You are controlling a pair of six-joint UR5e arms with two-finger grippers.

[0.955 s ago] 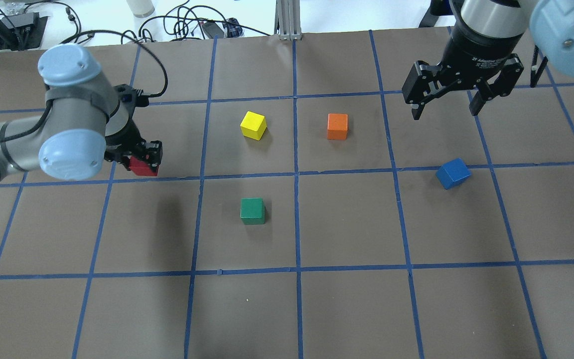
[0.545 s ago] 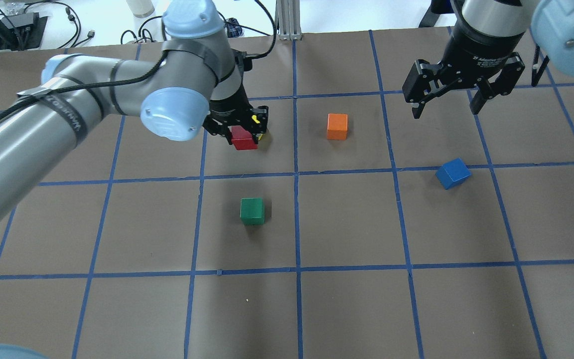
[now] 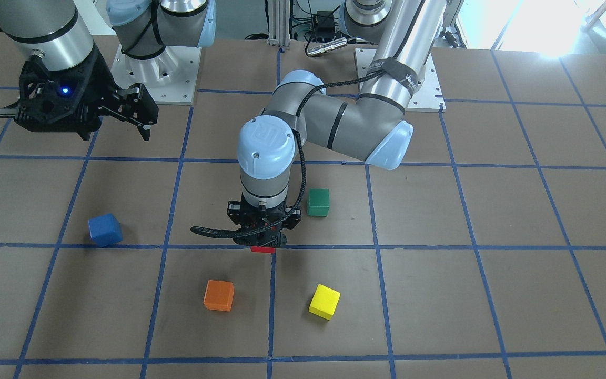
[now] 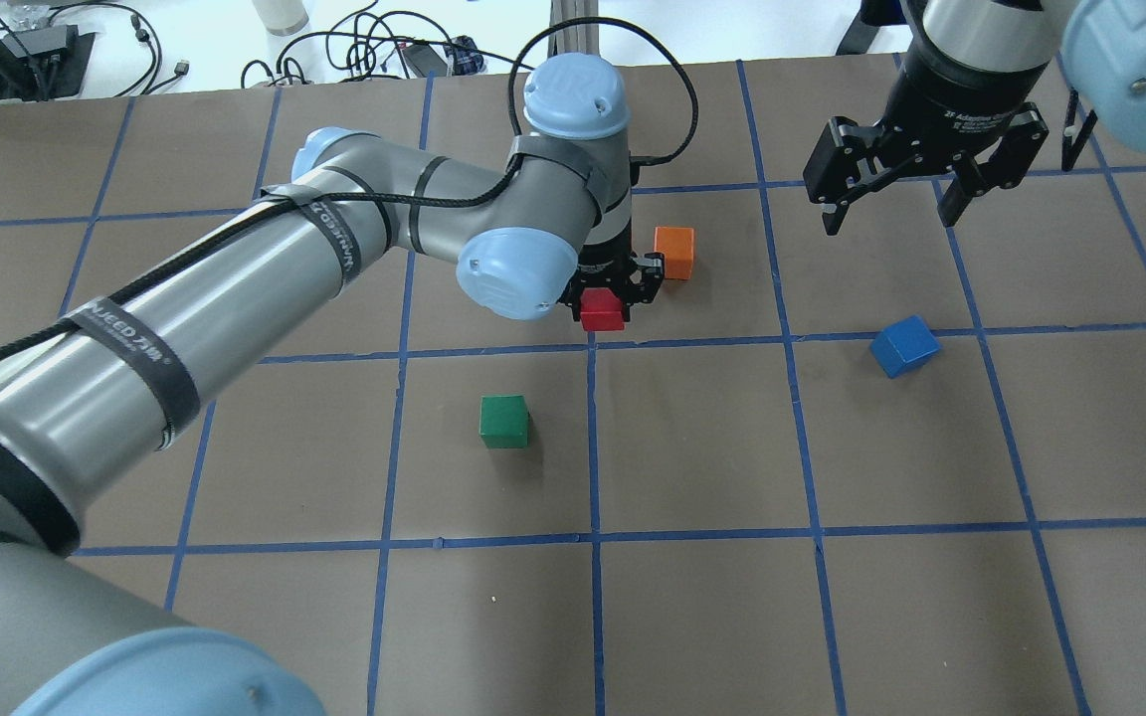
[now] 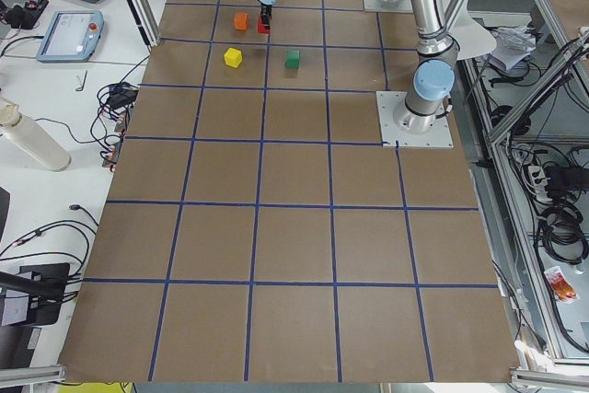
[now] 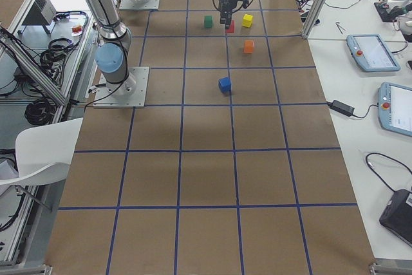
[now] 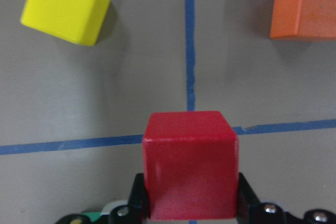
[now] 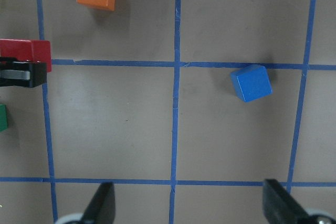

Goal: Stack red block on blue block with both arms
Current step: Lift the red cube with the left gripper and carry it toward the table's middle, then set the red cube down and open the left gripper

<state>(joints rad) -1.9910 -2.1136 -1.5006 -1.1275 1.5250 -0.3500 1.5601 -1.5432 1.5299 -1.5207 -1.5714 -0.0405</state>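
My left gripper [image 4: 605, 303] is shut on the red block [image 4: 602, 310] and holds it above the table near the middle, beside the orange cube. The red block fills the bottom of the left wrist view [image 7: 190, 163] and shows under the gripper in the front view [image 3: 263, 249]. The blue block [image 4: 904, 345] lies on the table at the right, turned at an angle; it also shows in the front view [image 3: 105, 230] and the right wrist view [image 8: 252, 82]. My right gripper [image 4: 921, 204] hangs open and empty above the table, farther back than the blue block.
An orange cube [image 4: 673, 253] sits just right of the left gripper. A green cube [image 4: 504, 421] lies farther back. A yellow cube [image 3: 324, 301] is hidden under the left arm in the overhead view. Blue tape lines grid the brown table [image 4: 692, 607].
My left arm has carried the red block from the table's left side rightward, past the yellow cube, to beside the orange cube. The right gripper and the blue block have not moved.
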